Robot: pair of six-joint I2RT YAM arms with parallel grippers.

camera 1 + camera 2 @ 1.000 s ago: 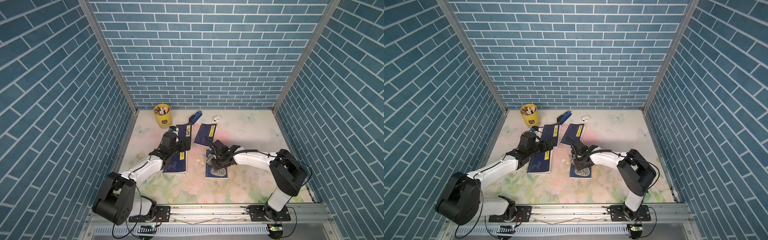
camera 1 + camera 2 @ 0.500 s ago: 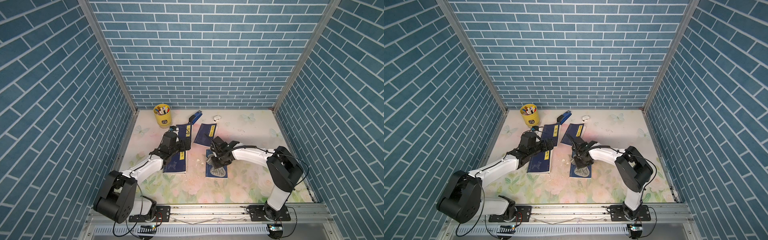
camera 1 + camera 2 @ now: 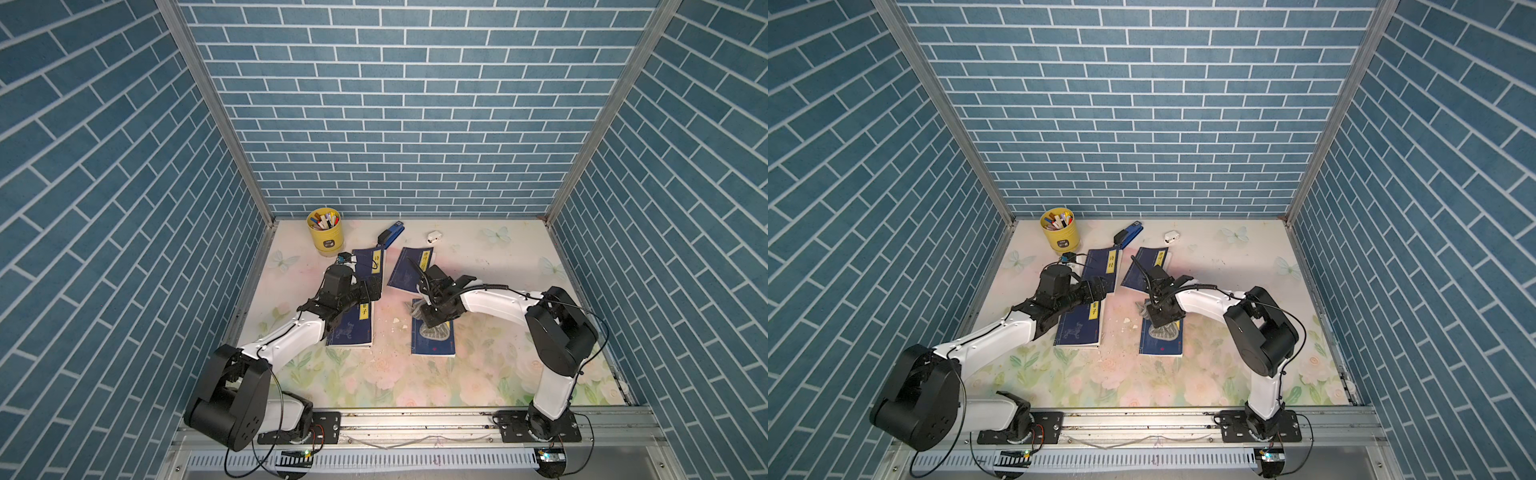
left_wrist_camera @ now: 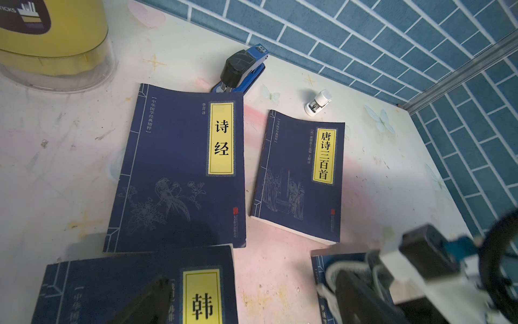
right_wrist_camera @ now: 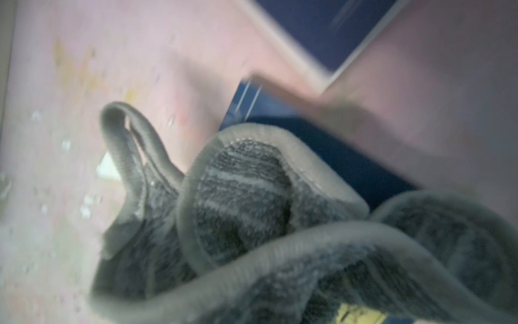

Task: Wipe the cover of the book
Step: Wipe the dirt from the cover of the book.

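Blue brick walls box in a floral tabletop speckled with crumbs. At eleven o'clock a yellow cup holds pens. A stapler and a small white gadget lie toward twelve. The book lies near centre, toward six. The right gripper pinches a grey cloth onto its far end. Three other navy books lie around. The left gripper hangs spread wide over the nine-o'clock one.

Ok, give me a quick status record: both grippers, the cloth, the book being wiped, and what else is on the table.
left gripper: open, empty, above near-left book far edge
right gripper: shut on grey cloth
grey cloth: bunched, on near-right book far end
other books: far-left book, far-right book
clutter: yellow pen cup, blue stapler, crumbs
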